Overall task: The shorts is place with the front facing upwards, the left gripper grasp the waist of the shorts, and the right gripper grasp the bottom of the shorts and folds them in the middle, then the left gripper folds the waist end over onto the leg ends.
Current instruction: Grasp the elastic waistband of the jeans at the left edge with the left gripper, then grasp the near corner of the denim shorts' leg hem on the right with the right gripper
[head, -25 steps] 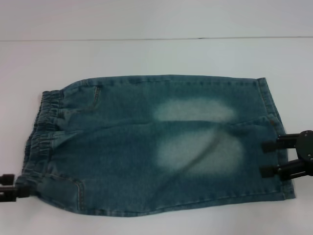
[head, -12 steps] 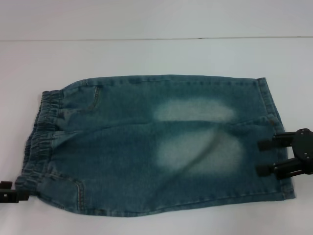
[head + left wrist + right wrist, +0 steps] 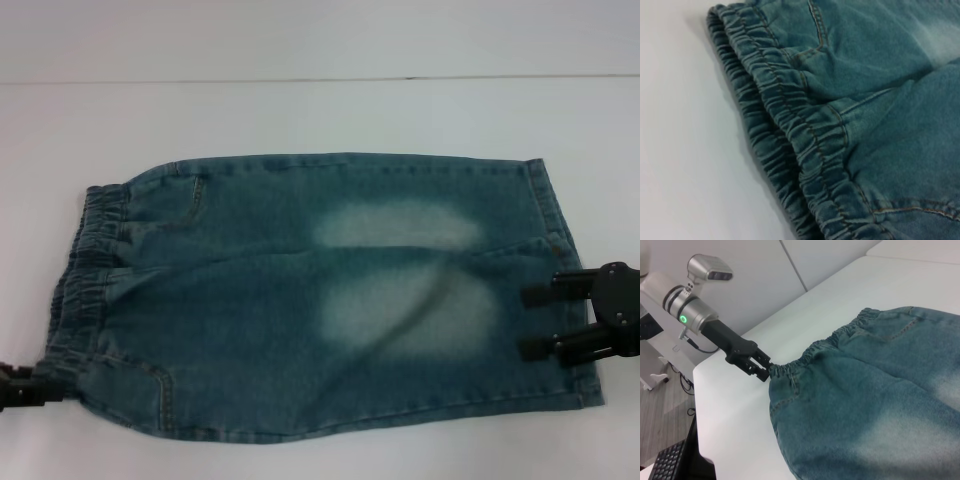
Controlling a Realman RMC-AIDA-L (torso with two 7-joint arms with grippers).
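The shorts [image 3: 300,300] lie flat on the white table, spread out unfolded, with two pale patches facing up. Their crinkled waist [image 3: 85,260] is on the left and the straight bottom hems [image 3: 548,200] are on the right. My left gripper [image 3: 30,388] sits at the near corner of the waist. In the right wrist view my left gripper [image 3: 765,371] is closing on that waistband corner [image 3: 782,369]. My right gripper [image 3: 530,322] hovers open over the near part of the hem, fingers [image 3: 540,297] pointing toward the waist. The left wrist view shows only the gathered waist [image 3: 805,130] up close.
The white table [image 3: 300,110] extends behind and around the shorts, with its back edge against a pale wall. In the right wrist view the table's edge [image 3: 697,390] drops off behind the left arm, with floor and a keyboard [image 3: 667,462] beyond it.
My right gripper has slid a little further over the hem toward the waist, staying open. The left gripper has shifted slightly at the waist corner. The shorts have barely moved.
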